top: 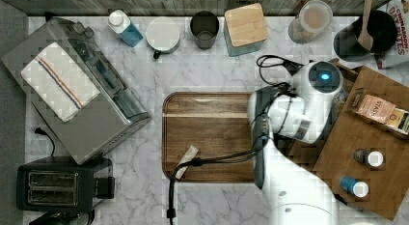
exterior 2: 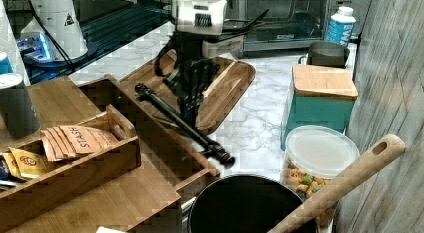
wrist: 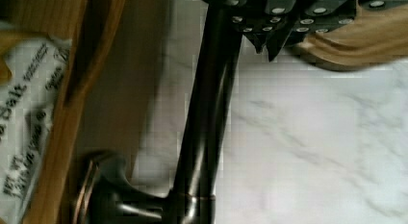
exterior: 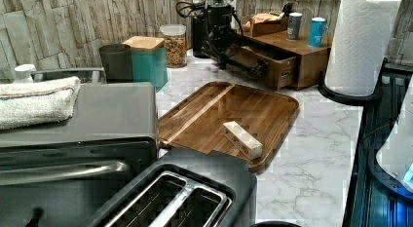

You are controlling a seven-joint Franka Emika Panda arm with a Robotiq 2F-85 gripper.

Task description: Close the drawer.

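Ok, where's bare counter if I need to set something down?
Free: most of the cutting board apart from the small block, and the marble between it and the back-row canisters. Crowded: the open drawer, where the gripper sits at its handle.

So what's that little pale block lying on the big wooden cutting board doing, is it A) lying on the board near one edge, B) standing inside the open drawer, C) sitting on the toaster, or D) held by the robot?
A: the pale block lies flat on the cutting board near its edge, away from the open drawer and the toaster.
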